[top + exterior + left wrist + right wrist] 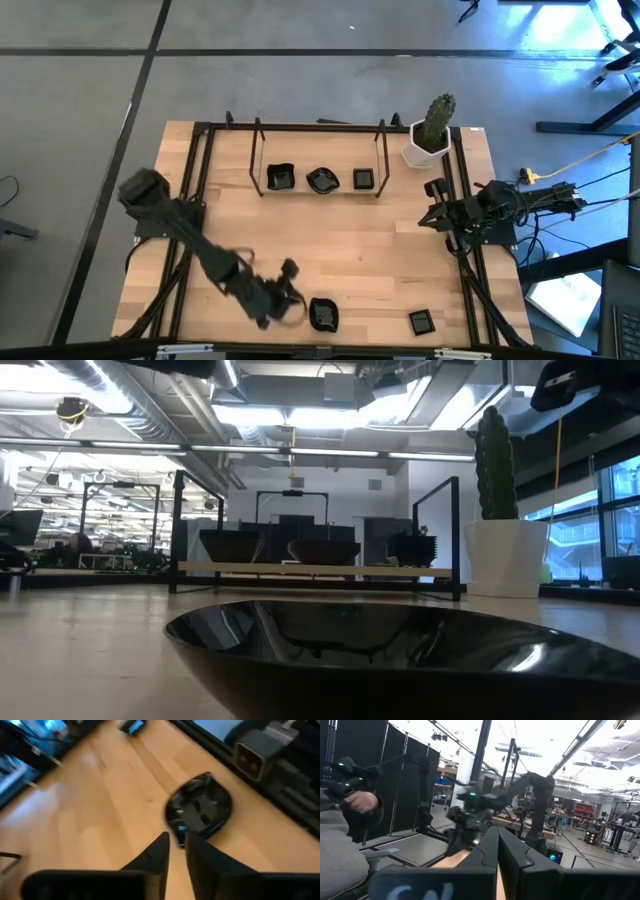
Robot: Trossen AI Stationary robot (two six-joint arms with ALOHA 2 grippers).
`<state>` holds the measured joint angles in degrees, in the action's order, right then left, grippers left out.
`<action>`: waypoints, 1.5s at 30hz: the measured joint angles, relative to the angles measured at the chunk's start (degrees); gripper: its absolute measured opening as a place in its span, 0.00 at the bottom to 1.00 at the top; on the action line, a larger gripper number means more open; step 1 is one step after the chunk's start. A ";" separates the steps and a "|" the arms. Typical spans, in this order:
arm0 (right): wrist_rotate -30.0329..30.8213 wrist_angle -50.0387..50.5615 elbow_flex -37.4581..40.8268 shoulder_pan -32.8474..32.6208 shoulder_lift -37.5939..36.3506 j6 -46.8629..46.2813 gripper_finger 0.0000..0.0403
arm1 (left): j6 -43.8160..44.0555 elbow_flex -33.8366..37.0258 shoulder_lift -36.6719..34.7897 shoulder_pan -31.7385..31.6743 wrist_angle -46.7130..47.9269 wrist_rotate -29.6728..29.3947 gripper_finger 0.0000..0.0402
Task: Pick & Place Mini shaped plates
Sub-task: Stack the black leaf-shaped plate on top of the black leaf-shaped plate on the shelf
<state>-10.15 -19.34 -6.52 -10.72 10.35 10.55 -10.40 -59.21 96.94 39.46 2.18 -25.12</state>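
Sitting at the table's near edge, a round black plate (pixel 323 315) lies flat on the wood. The left gripper (pixel 291 296) is just beside it, fingers a little apart, holding nothing. A square plate (pixel 422 322) lies farther right. The right gripper (pixel 436 203) waits closed at the right side. 3 plate stacks (pixel 321 180) sit at the back.

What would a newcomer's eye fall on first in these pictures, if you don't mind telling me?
Probably the left gripper low at the table's near edge, its fingers slightly apart just beside a rounded black plate. Next, the three black plates lined up within the black frame at the far side, and the cactus pot at the far right corner.
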 joint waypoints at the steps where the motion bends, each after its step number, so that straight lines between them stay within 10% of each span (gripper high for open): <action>1: 0.00 0.14 0.00 0.00 0.00 0.00 0.01 | 1.69 -2.59 1.99 0.74 2.36 -0.68 0.16; 10: 0.00 0.83 -0.07 0.00 0.00 -1.27 0.01 | -4.37 -16.90 15.20 2.78 16.05 -4.17 0.40; 25: 0.02 1.28 -0.07 -0.02 0.00 -1.07 0.01 | -11.86 -18.22 18.59 -5.86 14.33 20.09 0.42; 45: 0.02 0.51 0.09 -0.02 0.01 -1.26 0.01 | -18.38 -18.22 18.59 -3.45 14.25 11.81 0.42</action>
<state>-10.13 -18.84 -6.44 -10.74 10.36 9.29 -28.77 -77.43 115.52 36.01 16.44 -13.31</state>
